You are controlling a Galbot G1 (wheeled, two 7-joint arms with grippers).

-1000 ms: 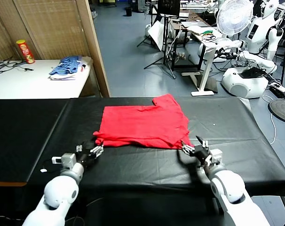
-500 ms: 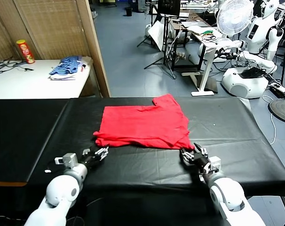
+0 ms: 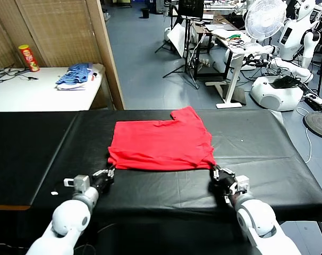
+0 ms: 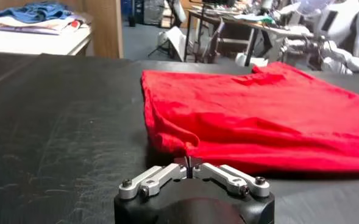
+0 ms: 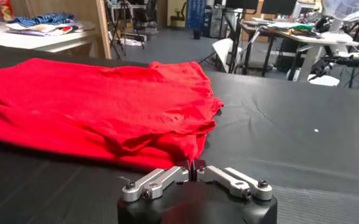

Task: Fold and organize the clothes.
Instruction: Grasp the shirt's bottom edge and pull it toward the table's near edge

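On the black table, head view: my red T-shirt (image 3: 160, 145) lies flat in the middle of the frame, on the black table (image 3: 267, 159).
Left gripper, head view: my left gripper (image 3: 110, 170) sits in the lower left of the frame, at the shirt's near left corner. Its jaws are pressed together on the cloth edge.
Right gripper, head view: my right gripper (image 3: 215, 171) sits in the lower right of the frame, at the shirt's near right corner. Its jaws are pressed together on the cloth too.
Far things, head view: a blue-and-white pile of clothes (image 3: 76, 76) lies on a white table (image 3: 28, 95) in the upper left. A red can (image 3: 28, 58) stands near it. A white fan (image 3: 264, 17) stands in the upper right.
Left wrist view: my left gripper (image 4: 189, 166) is at the bottom middle of the frame. Its fingers meet and pinch a small bit of the red shirt (image 4: 258, 122), which fills the middle and right.
Right wrist view: my right gripper (image 5: 192, 168) is at the bottom middle. Its fingers meet on the hem of the red shirt (image 5: 94, 103), which spreads over the left and middle.
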